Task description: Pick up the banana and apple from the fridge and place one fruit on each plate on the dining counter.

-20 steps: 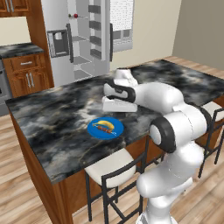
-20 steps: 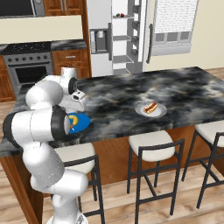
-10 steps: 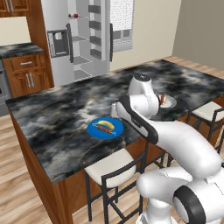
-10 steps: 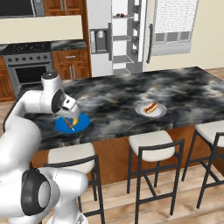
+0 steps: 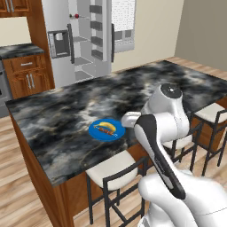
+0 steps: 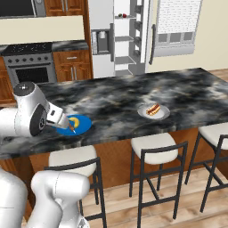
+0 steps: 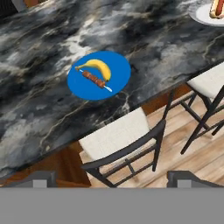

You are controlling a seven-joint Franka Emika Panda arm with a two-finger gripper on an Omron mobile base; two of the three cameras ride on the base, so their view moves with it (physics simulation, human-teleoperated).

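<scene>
The banana (image 7: pixel 97 67) lies on the blue plate (image 7: pixel 114 78) beside a thin brown stick-like food (image 7: pixel 93 79), near the front edge of the dining counter (image 5: pixel 62 111). The same blue plate (image 5: pixel 106 130) (image 6: pixel 73 125) sits left of the pale plate (image 6: pixel 153 111), which holds a hot-dog-like food. My gripper (image 7: pixel 116 180) hangs open and empty over the counter's edge and a stool, short of the blue plate. The fridge (image 6: pixel 129 35) stands open at the back. A small dark red fruit (image 6: pixel 124 15), apparently the apple, sits on its top shelf.
Black-framed stools with pale seats (image 6: pixel 153 144) line the near side of the counter. Wooden cabinets and an oven (image 6: pixel 29 73) stand at the back left. My own white arm (image 5: pixel 164 119) blocks part of the counter in the left base view.
The arm has swung up and back from above the blue plate toward the counter's near edge. The banana stays on the plate and the jaws stay open.
</scene>
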